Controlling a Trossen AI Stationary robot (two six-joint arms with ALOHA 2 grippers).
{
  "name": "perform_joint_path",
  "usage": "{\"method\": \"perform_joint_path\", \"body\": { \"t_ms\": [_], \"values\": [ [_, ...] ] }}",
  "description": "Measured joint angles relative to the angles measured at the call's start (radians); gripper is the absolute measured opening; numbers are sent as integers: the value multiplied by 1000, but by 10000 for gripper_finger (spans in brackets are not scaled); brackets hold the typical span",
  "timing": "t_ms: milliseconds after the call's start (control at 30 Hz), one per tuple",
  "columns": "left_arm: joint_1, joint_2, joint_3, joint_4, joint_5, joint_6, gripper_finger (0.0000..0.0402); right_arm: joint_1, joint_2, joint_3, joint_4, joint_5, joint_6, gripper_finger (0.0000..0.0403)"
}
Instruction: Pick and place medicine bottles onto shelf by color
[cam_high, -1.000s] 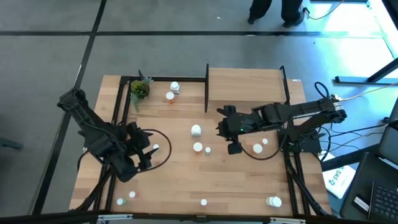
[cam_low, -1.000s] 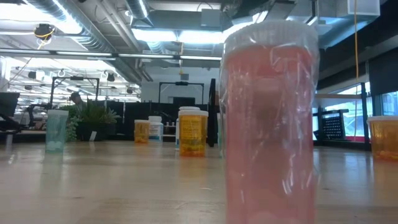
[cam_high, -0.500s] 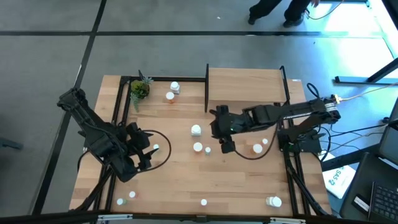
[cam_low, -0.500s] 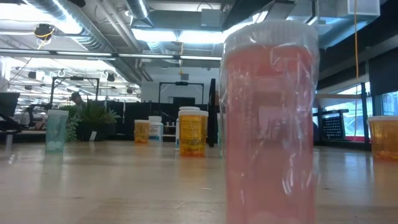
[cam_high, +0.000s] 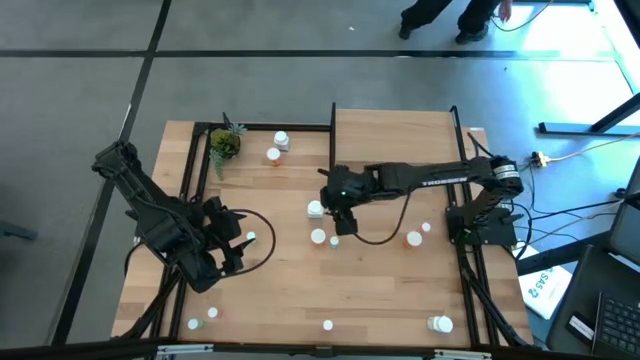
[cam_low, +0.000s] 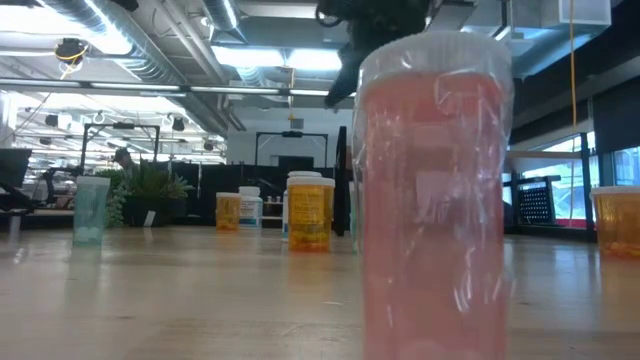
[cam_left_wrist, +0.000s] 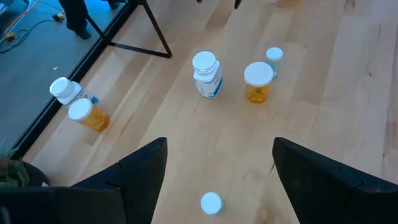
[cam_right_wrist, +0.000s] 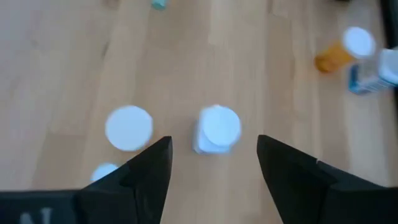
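Note:
Medicine bottles stand scattered on the table. A white bottle (cam_high: 315, 209) (cam_right_wrist: 217, 129) stands mid-table, and my right gripper (cam_high: 337, 221) (cam_right_wrist: 214, 142) hovers open just above and beside it, fingers clear of it. Two more white caps (cam_right_wrist: 129, 127) (cam_high: 318, 237) lie close by. My left gripper (cam_high: 238, 243) (cam_left_wrist: 217, 147) waits open at the table's left over a small bottle (cam_left_wrist: 211, 202). The shelf (cam_high: 398, 135) stands at the far edge, its board bare. In the low view a pinkish-red bottle (cam_low: 435, 200) fills the foreground, with my right gripper (cam_low: 380, 18) dark above it.
A small potted plant (cam_high: 225, 143) and two bottles (cam_high: 281, 140) stand at the far left. Orange bottles (cam_high: 413, 238) sit near the right arm's base, and more bottles (cam_high: 440, 323) (cam_high: 193, 324) line the near edge. A person's legs (cam_high: 440, 15) show beyond the table.
My right gripper has swung toward the table's left edge and come down, from near the orange bottle at the right to just beside the white bottle at mid-table. It now shows at the top of the low view. No bottle has moved.

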Motion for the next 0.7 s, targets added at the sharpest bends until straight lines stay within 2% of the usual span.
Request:
{"method": "perform_joint_path", "body": {
  "t_ms": [433, 700],
  "values": [
    [28, 0, 0, 0, -5, 35, 286, -16, 50, -1, 38, -27, 28, 236],
    [82, 2, 0, 4, -38, 134, 286, -16, 50, -1, 38, -27, 56, 236]
  ]
}}
